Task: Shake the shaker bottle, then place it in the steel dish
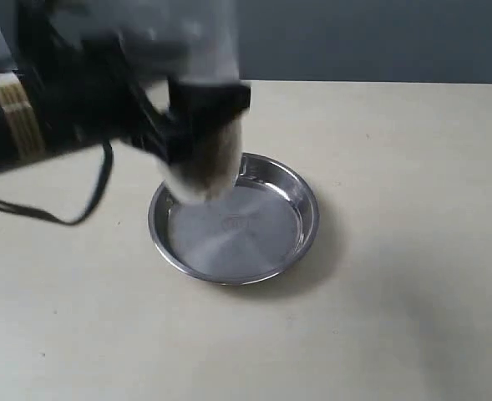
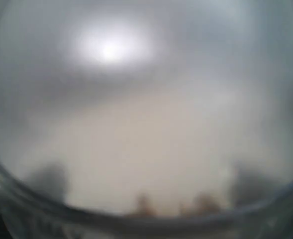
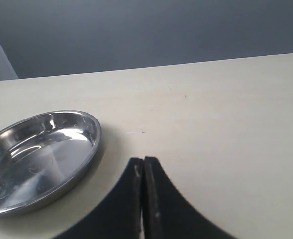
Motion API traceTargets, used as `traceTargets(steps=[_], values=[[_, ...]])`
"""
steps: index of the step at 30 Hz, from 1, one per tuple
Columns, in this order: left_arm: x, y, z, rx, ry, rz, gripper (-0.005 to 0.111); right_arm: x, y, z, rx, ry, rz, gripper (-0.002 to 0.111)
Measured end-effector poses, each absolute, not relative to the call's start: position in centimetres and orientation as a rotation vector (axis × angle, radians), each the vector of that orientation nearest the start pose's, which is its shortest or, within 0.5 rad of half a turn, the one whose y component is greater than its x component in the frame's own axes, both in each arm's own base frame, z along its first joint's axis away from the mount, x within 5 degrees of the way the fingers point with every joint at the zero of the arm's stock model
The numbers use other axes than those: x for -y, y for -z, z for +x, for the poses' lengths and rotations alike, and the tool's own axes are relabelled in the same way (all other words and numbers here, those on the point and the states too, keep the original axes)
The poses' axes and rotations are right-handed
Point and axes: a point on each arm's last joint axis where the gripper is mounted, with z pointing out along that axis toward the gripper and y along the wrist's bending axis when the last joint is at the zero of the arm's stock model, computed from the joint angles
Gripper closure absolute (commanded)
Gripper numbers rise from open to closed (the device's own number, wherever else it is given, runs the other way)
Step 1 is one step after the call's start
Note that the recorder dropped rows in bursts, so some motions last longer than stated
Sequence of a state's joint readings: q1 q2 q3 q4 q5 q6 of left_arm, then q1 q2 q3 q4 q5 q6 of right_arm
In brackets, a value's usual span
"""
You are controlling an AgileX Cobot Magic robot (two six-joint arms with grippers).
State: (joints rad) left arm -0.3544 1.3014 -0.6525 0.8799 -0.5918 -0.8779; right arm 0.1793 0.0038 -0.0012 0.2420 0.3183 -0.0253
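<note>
Left gripper (image 1: 200,109) is gripping the shaker bottle (image 1: 208,171) around its body and holding it clear of the table (image 1: 396,292). Both are blurred, so the tilt is uncertain, though it looks roughly upright. The steel dish (image 1: 304,200) is lying below this gripper, with the bottle's lower end over the dish's rim. Right gripper (image 3: 144,167) is sitting with its fingers pressed together; the dish is near it, not touching.

Black left arm (image 1: 62,117) with gold-striped band (image 1: 16,113) and loose cable (image 1: 62,219); black curved right gripper (image 3: 144,160).
</note>
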Motion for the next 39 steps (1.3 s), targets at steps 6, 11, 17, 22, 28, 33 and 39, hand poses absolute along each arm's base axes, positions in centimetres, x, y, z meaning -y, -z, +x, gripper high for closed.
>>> traceTargets(steps=[6, 11, 17, 22, 28, 33, 39], values=[[13.3, -30.4, 23.2, -1.532, 0.773, 0.580, 0.106, -1.6, -18.5, 5.2, -1.808, -0.342, -0.031, 0.109], [13.5, -29.8, 23.1, -1.595, 0.770, 0.575, 0.106, -1.6, -18.5, 5.2, -1.808, -0.343, -0.029, 0.109], [12.7, -25.7, 24.4, -1.793, 0.531, 0.604, 0.106, -1.6, -18.5, 5.2, -1.808, -0.343, -0.029, 0.109], [13.8, -28.6, 24.4, -1.655, 0.680, 0.493, 0.106, -1.6, -18.5, 5.2, -1.808, -0.343, -0.029, 0.109], [14.8, -28.8, 24.3, -1.687, 0.511, 0.574, 0.106, -1.6, -18.5, 5.2, -1.808, -0.343, -0.029, 0.109], [14.0, -27.4, 24.2, -1.857, 0.438, 0.458, 0.106, -1.6, -18.5, 5.2, -1.808, -0.343, -0.029, 0.109], [15.0, -28.7, 23.7, -1.764, 0.556, 0.385, 0.106, -1.6, -18.5, 5.2, -1.808, -0.343, -0.029, 0.109]])
